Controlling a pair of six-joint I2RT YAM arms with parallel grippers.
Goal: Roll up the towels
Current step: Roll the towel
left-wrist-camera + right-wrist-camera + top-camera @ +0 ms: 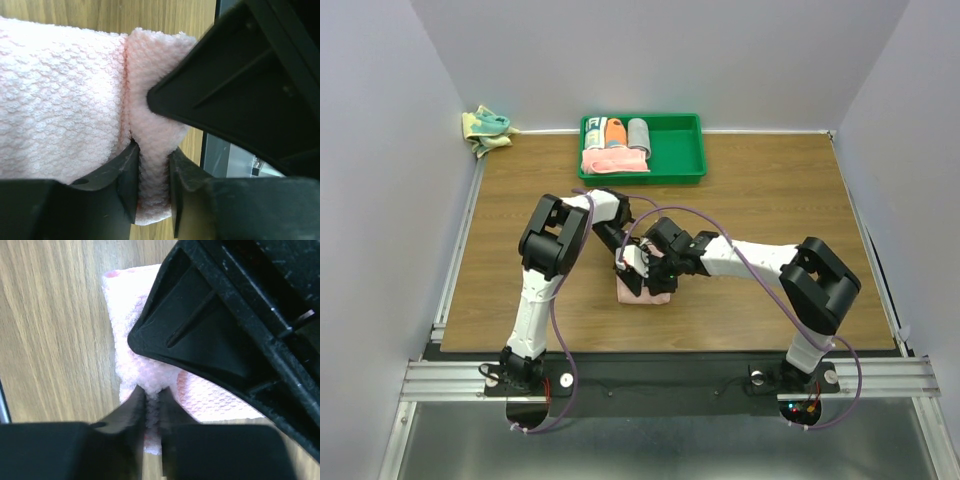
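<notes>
Towel [655, 292], peach-pink: gripped at two folds

Lies near the middle of the desk [770, 200]. Left fingers [125, 170] closed on one fold, right fingers [131, 407] on another. Teal towel [485, 130] crumpled at far-left corner; green tray [670, 176] at far edge.

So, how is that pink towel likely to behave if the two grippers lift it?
Probably floppy: the pink towel bunches into a soft fold where the left gripper pinches it. The right gripper squeezes it thin, so it is likely light and compressible. Its nubbly weave should resist slipping.
</notes>
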